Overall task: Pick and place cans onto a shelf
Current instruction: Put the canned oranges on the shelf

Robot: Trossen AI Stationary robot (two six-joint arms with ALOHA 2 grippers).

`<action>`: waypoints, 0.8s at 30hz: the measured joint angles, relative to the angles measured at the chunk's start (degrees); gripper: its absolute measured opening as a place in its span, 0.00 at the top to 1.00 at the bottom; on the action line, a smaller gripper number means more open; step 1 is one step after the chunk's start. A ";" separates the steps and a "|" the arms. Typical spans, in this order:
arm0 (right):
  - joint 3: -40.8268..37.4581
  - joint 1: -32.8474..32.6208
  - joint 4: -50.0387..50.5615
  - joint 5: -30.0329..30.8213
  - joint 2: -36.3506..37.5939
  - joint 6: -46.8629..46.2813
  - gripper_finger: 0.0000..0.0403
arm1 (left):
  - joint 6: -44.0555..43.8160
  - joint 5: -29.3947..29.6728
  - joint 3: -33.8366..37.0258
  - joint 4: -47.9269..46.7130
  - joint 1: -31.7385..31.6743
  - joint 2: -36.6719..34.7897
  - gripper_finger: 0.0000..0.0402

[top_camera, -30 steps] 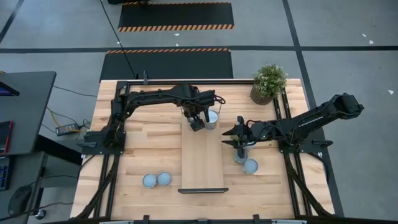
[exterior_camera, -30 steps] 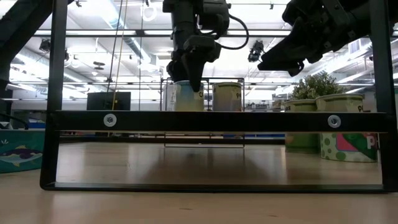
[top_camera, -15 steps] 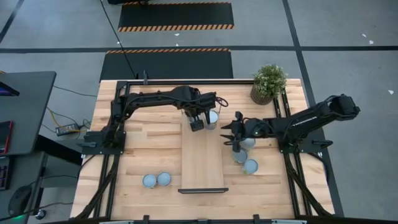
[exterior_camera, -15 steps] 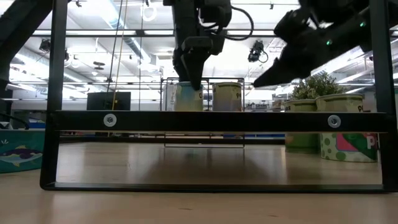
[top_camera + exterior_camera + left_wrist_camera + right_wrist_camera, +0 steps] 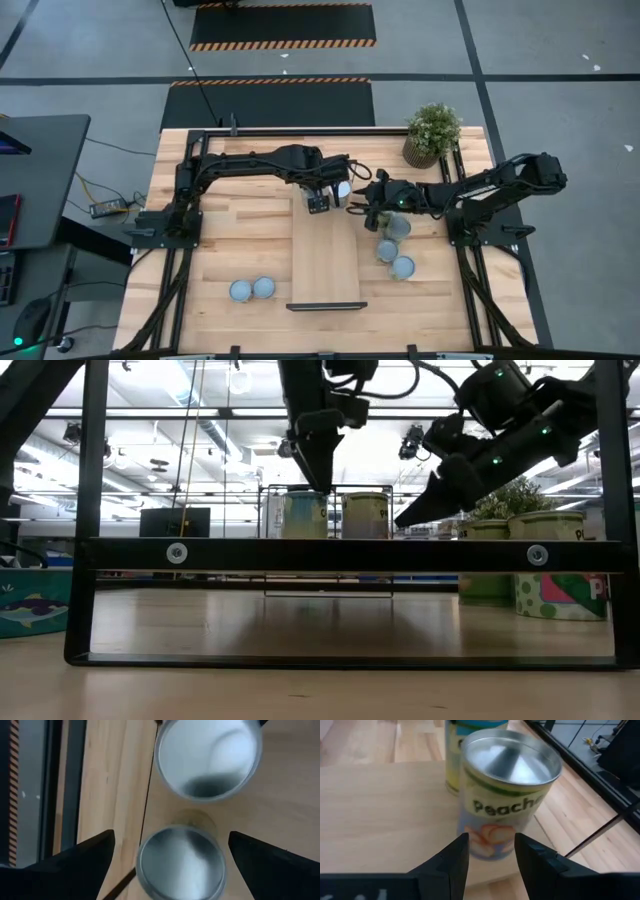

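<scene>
The light wooden shelf lies down the table's middle. Two cans stand upright on its far end. My left gripper hangs open just above the left one, with a finger on either side of its top and apart from it. My right gripper points slantwise down at the right can from the table's right. Its fingers are a little apart, hold nothing and stop just short of the can. Three more cans stand right of the shelf and two left of it.
A potted plant stands at the far right corner. The shelf's black end frame fills the front of the low view. Bare shelf board stretches from the two cans to the near end.
My left gripper, open throughout, has risen off the left can on the shelf and rolled a little. My right gripper has swung from above the cans at the right toward the shelf's far end and sunk, tipping further down toward the right can.
</scene>
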State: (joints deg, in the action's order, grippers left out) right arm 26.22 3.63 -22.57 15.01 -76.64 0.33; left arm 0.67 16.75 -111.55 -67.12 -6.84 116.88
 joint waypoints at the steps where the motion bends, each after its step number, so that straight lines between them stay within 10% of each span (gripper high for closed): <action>1: -0.02 0.22 -0.03 0.00 -0.13 0.18 0.59 | 0.01 0.07 0.00 -0.10 0.01 -0.20 0.01; 24: -0.04 2.59 -9.53 -4.21 -3.48 6.17 0.59 | -3.19 1.50 0.43 2.41 8.52 -4.13 0.01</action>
State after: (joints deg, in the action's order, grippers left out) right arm 26.17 6.22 -32.10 10.81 -80.12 6.50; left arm -2.52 18.25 -111.12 -64.71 1.68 112.75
